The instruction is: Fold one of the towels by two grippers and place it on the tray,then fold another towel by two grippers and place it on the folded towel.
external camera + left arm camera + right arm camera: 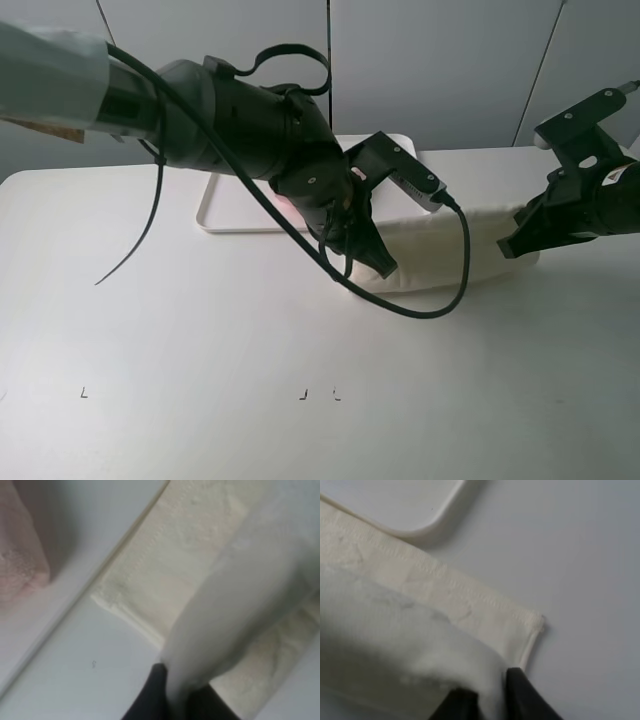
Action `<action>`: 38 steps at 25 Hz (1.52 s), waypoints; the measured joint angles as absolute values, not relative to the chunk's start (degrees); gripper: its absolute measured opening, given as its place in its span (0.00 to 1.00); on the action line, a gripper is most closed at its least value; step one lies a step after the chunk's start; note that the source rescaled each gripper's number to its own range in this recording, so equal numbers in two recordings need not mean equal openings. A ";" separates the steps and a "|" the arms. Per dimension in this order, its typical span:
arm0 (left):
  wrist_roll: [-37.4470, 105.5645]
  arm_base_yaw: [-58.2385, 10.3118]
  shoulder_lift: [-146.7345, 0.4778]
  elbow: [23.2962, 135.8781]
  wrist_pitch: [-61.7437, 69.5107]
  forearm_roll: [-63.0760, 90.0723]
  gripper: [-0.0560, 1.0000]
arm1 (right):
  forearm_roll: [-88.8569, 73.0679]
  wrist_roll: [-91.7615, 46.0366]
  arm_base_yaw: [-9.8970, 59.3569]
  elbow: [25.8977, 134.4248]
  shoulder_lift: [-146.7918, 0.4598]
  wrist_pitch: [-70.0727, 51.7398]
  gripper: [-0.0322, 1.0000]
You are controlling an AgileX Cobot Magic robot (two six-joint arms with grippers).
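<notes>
Cream towel (450, 245) lies on the tabletop (200, 330) just beside the tray (228, 208), which holds the pink towel (20, 565). The left pincer (378, 262) is clamped on the cloth's left end. The right pincer (515, 245) pinches the right end, with cloth between its fingers. Both hold one layer above the layer below, apparently to carry that edge over evenly for the fold.

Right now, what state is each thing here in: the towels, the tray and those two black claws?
Flat white rectangular plastic tray: lying flat on the white table.
Pink terry cloth towel: folded, resting on that tray.
Cream-white terry cloth towel: on the table beside the tray, half folded, top layer lifted at both ends.
Left pincer: shut on the cream towel.
Right pincer: shut on the cream towel's other end.
</notes>
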State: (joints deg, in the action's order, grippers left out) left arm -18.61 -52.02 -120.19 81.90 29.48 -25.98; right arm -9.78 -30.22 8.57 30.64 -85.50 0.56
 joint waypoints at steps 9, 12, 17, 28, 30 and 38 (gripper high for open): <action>-33.15 -52.02 -120.19 82.00 31.62 -36.27 0.94 | -16.29 -29.76 8.57 30.64 -85.50 4.38 0.99; -38.47 -51.86 -120.19 82.82 34.66 -37.21 0.98 | -20.47 -29.72 8.46 31.39 -85.50 0.98 1.00; -30.04 -48.53 -120.48 89.01 40.97 -20.76 0.98 | -23.08 -26.15 2.45 40.93 -88.62 -19.48 1.00; -23.14 -40.49 -126.85 99.10 50.34 -1.43 0.98 | -8.23 -9.05 -2.08 57.23 -97.19 -42.22 1.00; -23.53 -40.49 -128.58 101.25 53.00 -1.32 0.98 | -8.12 -8.81 -2.08 58.20 -98.60 -43.36 1.00; -28.57 -40.49 -136.82 112.63 65.40 -1.24 0.96 | -6.81 -8.21 -2.08 60.29 -104.71 -46.29 1.00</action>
State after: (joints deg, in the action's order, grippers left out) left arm -28.57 -40.49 -136.82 112.63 65.40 -1.24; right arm -6.81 -8.21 -2.08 60.29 -104.71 -46.29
